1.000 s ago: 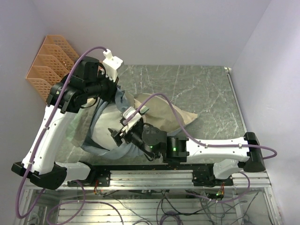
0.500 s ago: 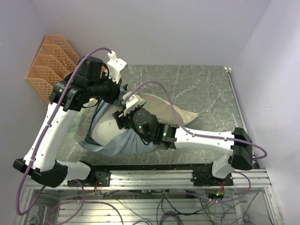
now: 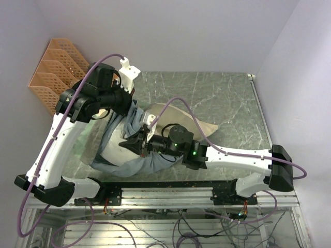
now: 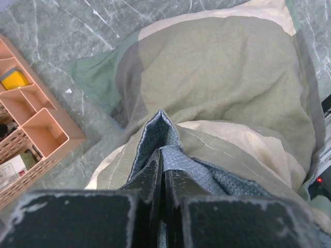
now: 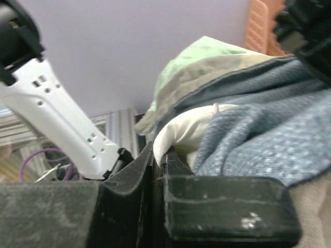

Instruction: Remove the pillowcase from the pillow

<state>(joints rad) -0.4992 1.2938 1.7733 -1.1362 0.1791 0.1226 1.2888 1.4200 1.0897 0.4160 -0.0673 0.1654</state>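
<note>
- the left gripper (image 4: 163,163) is clenched on a raised fold of the blue-grey pillowcase (image 4: 217,82).
- the pillowcase lies bunched on the table (image 3: 222,98), left of centre, near the orange basket (image 4: 36,129).
- the right gripper (image 5: 158,155) is pinched tight on the off-white pillow (image 5: 181,134), at the pillowcase's opening.

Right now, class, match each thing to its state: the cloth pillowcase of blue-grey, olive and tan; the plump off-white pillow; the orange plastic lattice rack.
Things:
1. blue-grey, olive and tan cloth pillowcase
2. plump off-white pillow
3. orange plastic lattice rack

States:
A. stands at the far left, untouched
B. pinched in the left gripper
C. pinched in the right gripper

Pairs: 1-B, 2-C, 3-A.
</note>
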